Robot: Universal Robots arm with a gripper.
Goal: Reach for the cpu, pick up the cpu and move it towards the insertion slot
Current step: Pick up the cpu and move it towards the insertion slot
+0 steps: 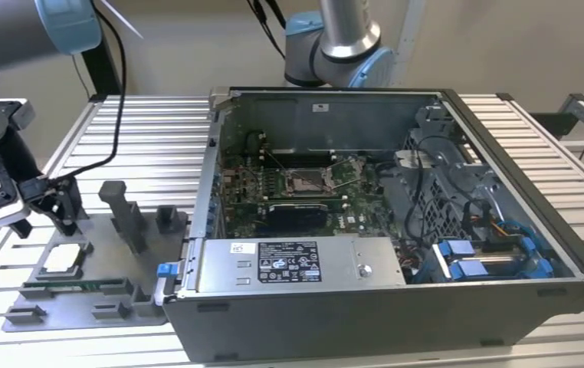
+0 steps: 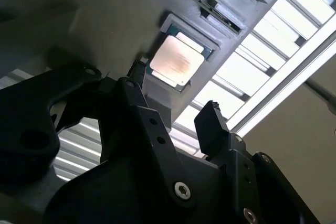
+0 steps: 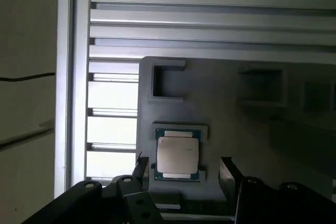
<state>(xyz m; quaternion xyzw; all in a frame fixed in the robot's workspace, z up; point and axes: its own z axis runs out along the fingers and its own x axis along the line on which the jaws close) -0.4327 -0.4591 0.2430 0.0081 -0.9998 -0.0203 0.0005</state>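
Spreading wide, my two fingers (image 3: 227, 170) stand with a gap broader than the chip and grip nothing; I, the gripper (image 1: 44, 218), hang just above the grey tray (image 1: 108, 264) at the exterior view's left. In both wrist views one finger sits to each side of the single cpu (image 3: 178, 154), silvery face up in its square green-edged nest on the tray. My fingertips (image 2: 210, 119) do not touch the tray. In the exterior view the cpu (image 1: 64, 258) lies just nearer than my fingers. Nearer again, one thin green memory stick (image 1: 72, 286) lies along the tray's near edge. Two dark upright posts (image 1: 118, 211) rise from the tray to the exterior view's right of me.

Well apart, farther to the exterior view's right, one open computer case (image 1: 374, 322) rests on the slatted metal table (image 1: 139, 138). Inside it, on the green board, sits the one insertion slot (image 1: 307, 182), a shiny frame around a dark centre. Its thin lever is hard to make out, and cables crowd the case's right part
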